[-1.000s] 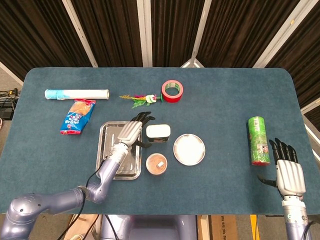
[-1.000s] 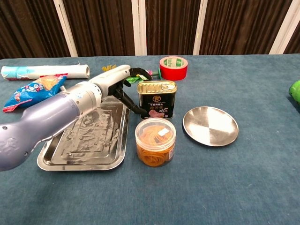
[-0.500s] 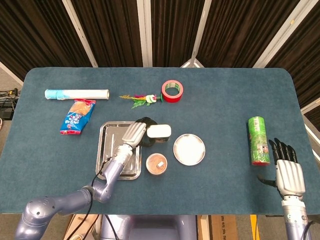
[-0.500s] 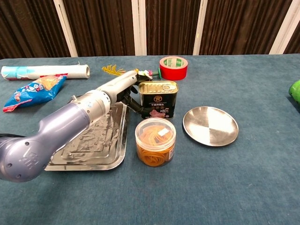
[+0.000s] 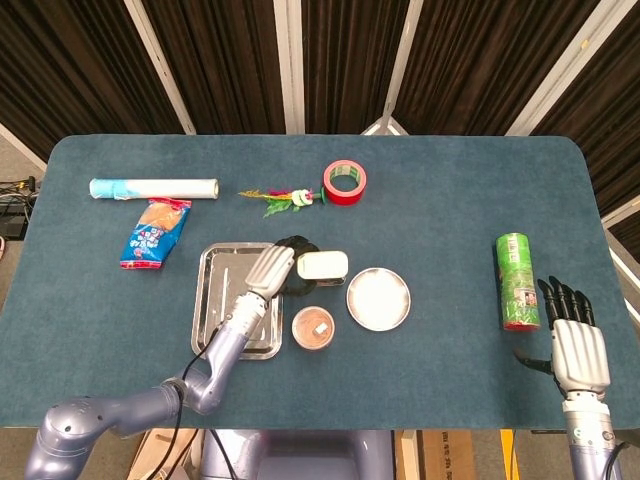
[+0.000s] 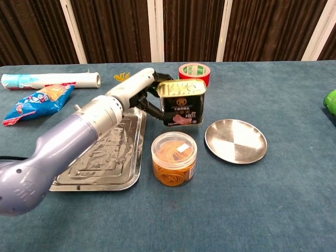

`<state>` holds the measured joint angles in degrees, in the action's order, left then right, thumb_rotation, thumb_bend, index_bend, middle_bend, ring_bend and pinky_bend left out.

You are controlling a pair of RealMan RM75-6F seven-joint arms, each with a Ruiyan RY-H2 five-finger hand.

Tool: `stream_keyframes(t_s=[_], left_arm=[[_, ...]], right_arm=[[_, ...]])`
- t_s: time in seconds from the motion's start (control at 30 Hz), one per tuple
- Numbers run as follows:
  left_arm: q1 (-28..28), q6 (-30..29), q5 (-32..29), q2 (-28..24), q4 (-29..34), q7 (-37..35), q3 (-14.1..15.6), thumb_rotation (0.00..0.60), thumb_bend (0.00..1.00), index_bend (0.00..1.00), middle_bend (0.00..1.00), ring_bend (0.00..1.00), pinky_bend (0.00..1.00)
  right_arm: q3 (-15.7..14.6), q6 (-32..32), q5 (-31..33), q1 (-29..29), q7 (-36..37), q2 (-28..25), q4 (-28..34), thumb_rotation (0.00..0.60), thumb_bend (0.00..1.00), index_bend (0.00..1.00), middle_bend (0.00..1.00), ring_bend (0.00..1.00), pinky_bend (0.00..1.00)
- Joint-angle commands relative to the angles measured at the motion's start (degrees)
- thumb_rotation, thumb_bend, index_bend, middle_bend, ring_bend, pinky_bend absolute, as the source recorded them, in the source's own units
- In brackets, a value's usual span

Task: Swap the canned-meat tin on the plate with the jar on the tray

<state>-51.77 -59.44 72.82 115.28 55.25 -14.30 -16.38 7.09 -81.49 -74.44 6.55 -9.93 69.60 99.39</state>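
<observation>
Gripping the canned-meat tin (image 6: 182, 102) from its side, the dark fingers (image 6: 149, 107) of the left hand (image 6: 137, 89) hold it lifted clear of the desk (image 6: 252, 210), slightly tilted. Just below the fingers on the near side stands the jar (image 6: 174, 158) with its clear lid, on the desk beside the tray (image 6: 100, 157), over which the left forearm stretches. Beyond the tin from the fingers lies the round metal plate (image 6: 235, 140). Behind the fingers sit a red tape roll (image 5: 344, 181) and a small sprig of greenery (image 5: 284, 197); farther off lie a snack bag (image 5: 155, 232) and a film roll (image 5: 153, 187). Well apart, the right hand (image 5: 579, 345) hovers level with fingers extended, holding nothing, near a green can (image 5: 516, 280).
</observation>
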Motion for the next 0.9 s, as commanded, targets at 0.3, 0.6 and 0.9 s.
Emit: stream_keyframes(t_s=[0.3,0.6,0.9], left_arm=[[7.45,-7.55,6.46,-13.10,11.12,-7.73,2.91,0.600,0.60,0.47,0.44,0.20,0.23],[11.41,-3.86,7.13,-18.01,11.65,-12.03,8.29,0.600,0.59,0.46,0.44,0.20,0.23],[13.79,-3.23,8.50,-16.45,6.78,-15.73,11.28,0.600,0.58,0.46,0.44,0.20,0.22]], right_arm=[[-0.20,-0.41,-0.41,-0.20,-0.40,-0.04,0.67,0.600,0.00,0.00,0.00,0.00,0.00],[-0.41,-0.40,-0.65,0.00,-1.69,0.66,0.83,0.600,0.00,0.00,0.00,0.00,0.00],[-0.29,-0.28,-0.30,0.09,-2.01,0.93,0.58,0.600,0.00,0.00,0.00,0.00,0.00]])
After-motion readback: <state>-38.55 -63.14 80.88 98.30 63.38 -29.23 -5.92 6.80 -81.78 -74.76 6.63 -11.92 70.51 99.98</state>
